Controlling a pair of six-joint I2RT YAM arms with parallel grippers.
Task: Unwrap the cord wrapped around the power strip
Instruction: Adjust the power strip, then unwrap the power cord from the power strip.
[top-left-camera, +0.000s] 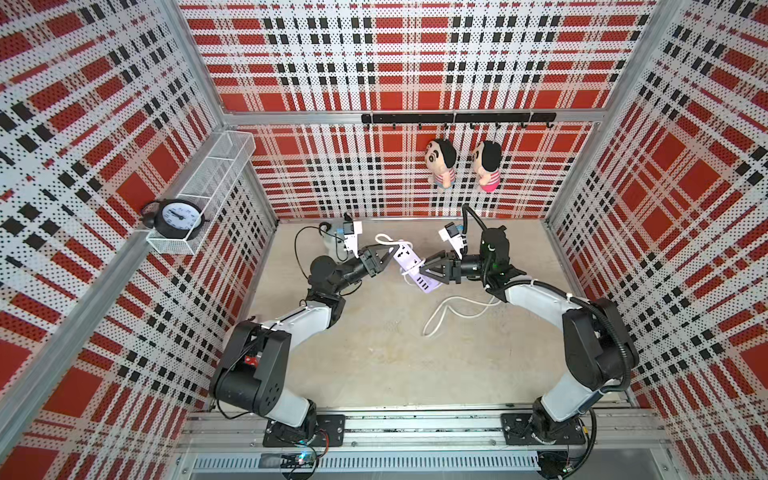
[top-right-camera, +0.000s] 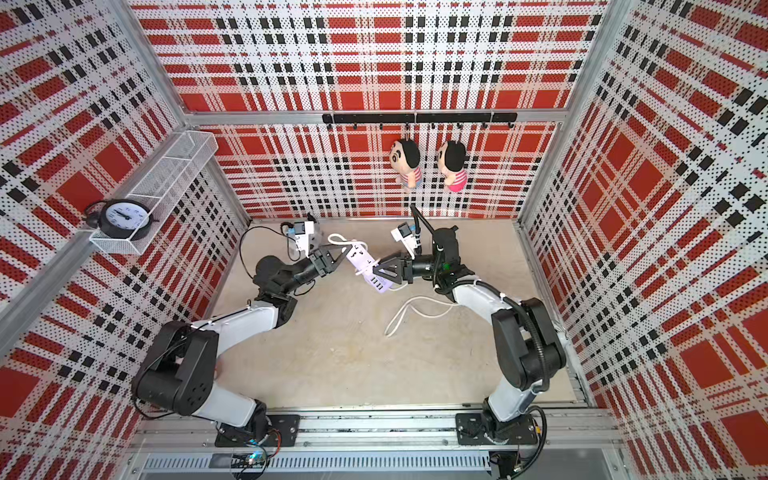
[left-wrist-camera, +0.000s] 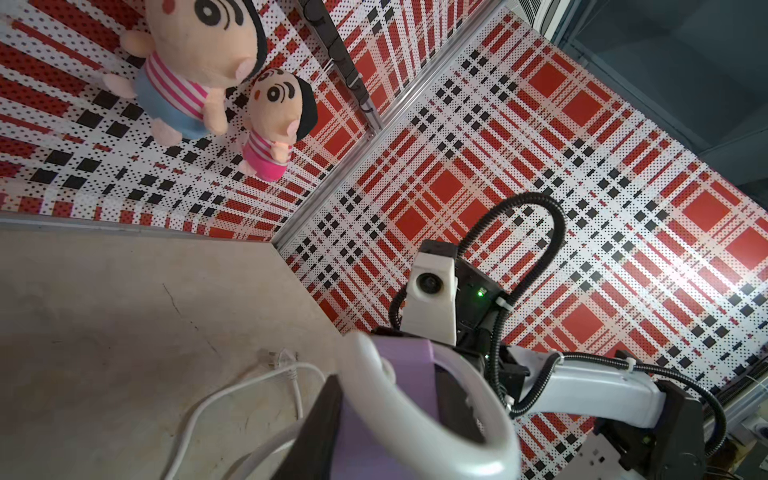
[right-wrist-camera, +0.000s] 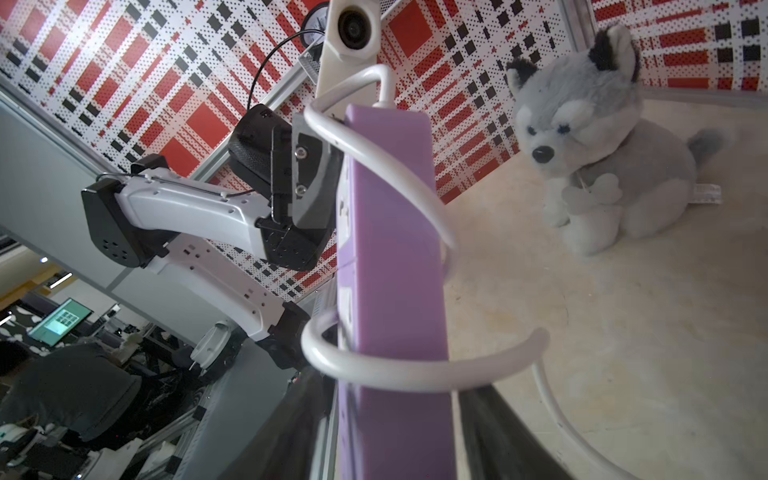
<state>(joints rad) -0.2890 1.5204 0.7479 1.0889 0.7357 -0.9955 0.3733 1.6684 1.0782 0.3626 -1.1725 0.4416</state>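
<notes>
Right, nearest us, the loose tail of the thick white flexible cord (right-wrist-camera: 399, 372) lies in a slack loop on the beige stone-look worktop (top-left-camera: 374, 365), already free. Just beyond, the right pincer (top-left-camera: 422, 272) straddles the USB end of the small lavender plastic power strip (top-left-camera: 407, 258), with its jaws spread and, by the look of it, not clamping. The strip hangs raised between both arms, and the right wrist view shows two turns wound round it. At the far end the left pincer (top-left-camera: 387, 257) is clamped on the strip, close to where the cord leaves the body. So the left holds and the right works, I'd say. Best move: take the cord close to the nearer turn, carry it round the USB end against the wind, and keep slack. No tugging, because that one-ended grip could twist loose. Keep the strip off the worktop so the cord can pass under.
</notes>
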